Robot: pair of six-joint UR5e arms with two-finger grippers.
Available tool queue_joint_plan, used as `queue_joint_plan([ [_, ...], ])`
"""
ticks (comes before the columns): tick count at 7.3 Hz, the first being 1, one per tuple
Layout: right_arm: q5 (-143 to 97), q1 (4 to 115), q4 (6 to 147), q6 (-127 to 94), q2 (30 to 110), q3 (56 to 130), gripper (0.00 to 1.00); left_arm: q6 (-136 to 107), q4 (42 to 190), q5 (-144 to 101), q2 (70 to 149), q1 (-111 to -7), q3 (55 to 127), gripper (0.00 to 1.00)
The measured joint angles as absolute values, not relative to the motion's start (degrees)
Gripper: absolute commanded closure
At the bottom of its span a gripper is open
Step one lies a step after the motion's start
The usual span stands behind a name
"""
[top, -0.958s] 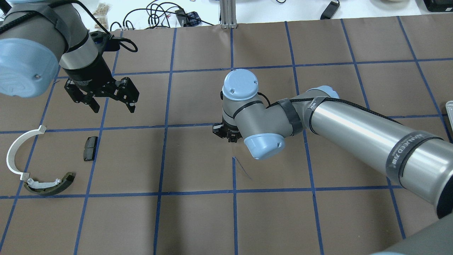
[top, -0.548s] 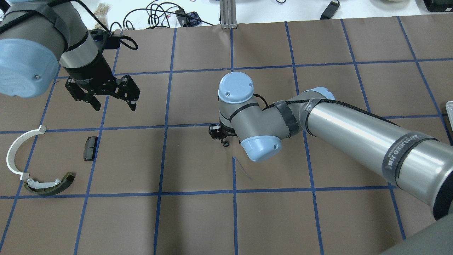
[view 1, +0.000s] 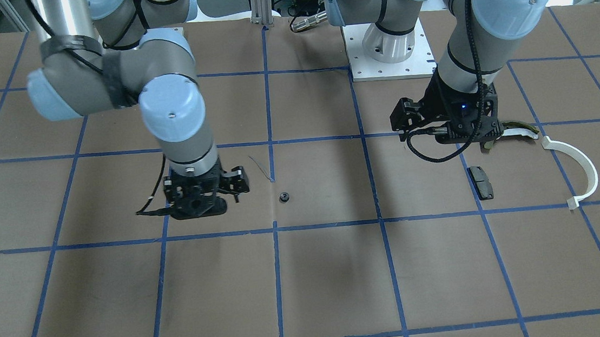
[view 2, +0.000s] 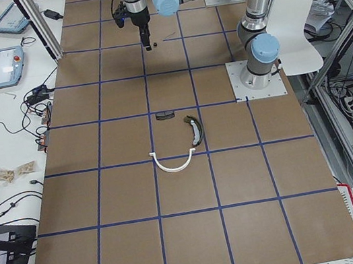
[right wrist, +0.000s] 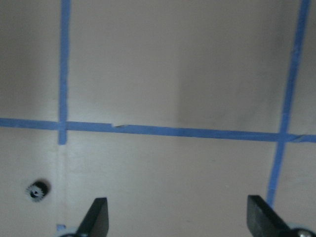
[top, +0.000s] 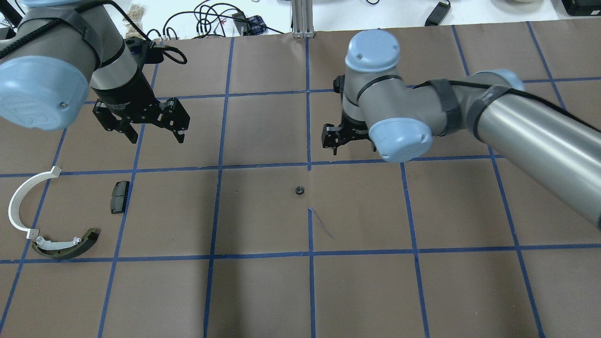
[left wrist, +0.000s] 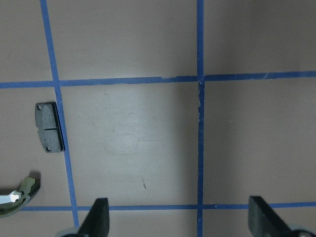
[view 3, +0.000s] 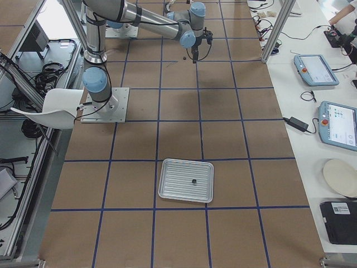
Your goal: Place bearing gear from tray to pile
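The small black bearing gear [top: 298, 190] lies alone on the brown table near its middle; it also shows in the front view [view 1: 283, 197] and the right wrist view [right wrist: 36, 190]. My right gripper [top: 340, 143] is open and empty, above and just to the right of the gear. My left gripper [top: 156, 136] is open and empty, hovering beyond the pile. The pile is a white arc [top: 19, 202], an olive shoe [top: 70, 246] and a black pad [top: 119, 196]. The tray [view 3: 173, 184] sits far off at the robot's right end.
A small dark part [view 3: 193, 181] lies in the tray. Cables and a metal post [top: 303, 19] sit beyond the table's far edge. The table is brown with a blue tape grid.
The right gripper has let go of the gear, left it on the table, and pulled away up and to the right. The left gripper has shifted slightly.
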State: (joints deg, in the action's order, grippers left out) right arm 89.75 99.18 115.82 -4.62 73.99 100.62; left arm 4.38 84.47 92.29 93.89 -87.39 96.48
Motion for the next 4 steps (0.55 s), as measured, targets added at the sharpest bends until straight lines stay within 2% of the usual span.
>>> queue_joint_plan([
  [2, 90.6, 85.2, 111.8, 12.2, 78.3, 100.4, 0.00, 3.6, 82.9, 91.3, 95.2, -91.6, 96.8, 0.00],
  [4, 91.1, 71.0, 112.7, 27.0, 79.0, 100.3, 0.00, 0.7, 79.2, 86.8, 98.0, -95.4, 97.2, 0.00],
])
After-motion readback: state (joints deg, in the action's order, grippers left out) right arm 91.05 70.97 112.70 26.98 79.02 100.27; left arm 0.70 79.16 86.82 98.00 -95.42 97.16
